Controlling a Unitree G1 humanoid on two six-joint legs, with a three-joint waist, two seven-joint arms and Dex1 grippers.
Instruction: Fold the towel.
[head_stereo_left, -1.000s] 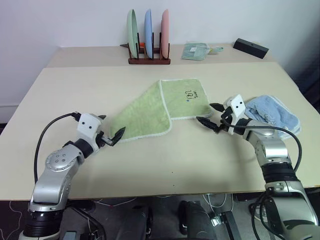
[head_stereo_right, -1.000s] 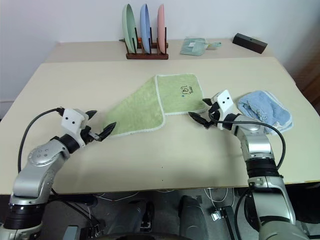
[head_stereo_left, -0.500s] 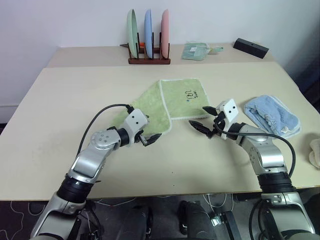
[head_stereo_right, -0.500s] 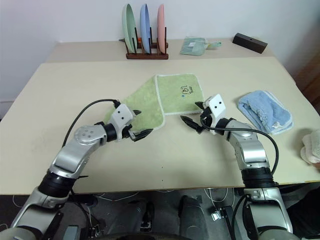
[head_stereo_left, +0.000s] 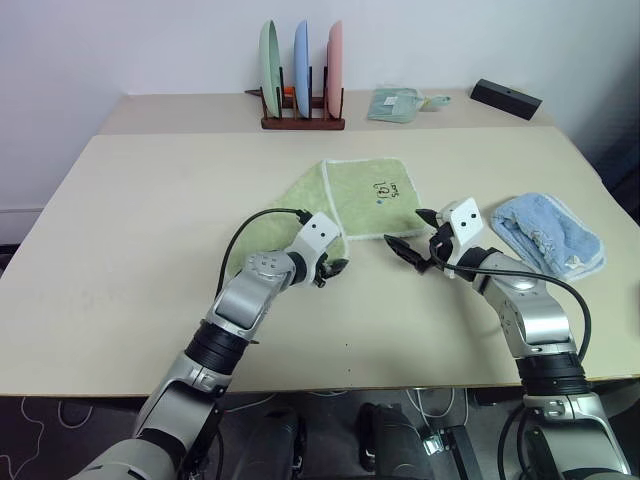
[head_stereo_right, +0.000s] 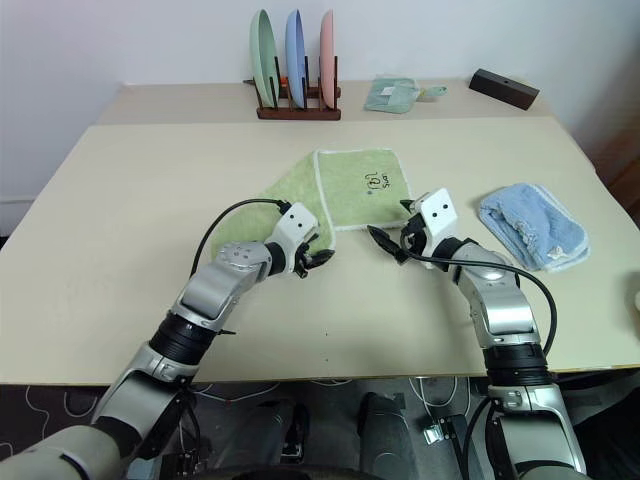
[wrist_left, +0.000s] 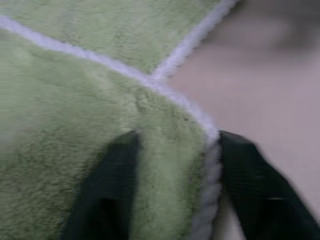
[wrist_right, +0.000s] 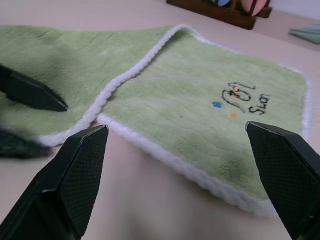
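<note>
From the head camera, a light green towel (head_stereo_left: 345, 205) lies partly folded near the middle of a beige table (head_stereo_left: 130, 220). Its right part lies flat, with a small printed mark and a blue dot facing up. Its left part spreads toward the near left. The left gripper (head_stereo_left: 334, 268) sits at the towel's near corner, where the white edging meets the bare table. The right gripper (head_stereo_left: 412, 232) hovers just beside the towel's right near edge, its two black fingers spread wide with nothing between them. A light blue cloth (head_stereo_left: 548, 232) lies bunched to the right, apart from the towel. At the far edge stands a rack (head_stereo_left: 302, 122) with three upright plates. A small pale cloth (head_stereo_left: 392, 103) and a black block (head_stereo_left: 505, 98) lie to its right.

In the left wrist view, green terry cloth fills the space between the two black fingers (wrist_left: 107, 195). The towel's white-edged corner sits between them. They do not yet pinch the cloth.

In the right wrist view, the right arm's own fingers (wrist_right: 75, 180) stand far apart, framing the towel's printed part. The left gripper's fingertips show at the towel's edge.
</note>
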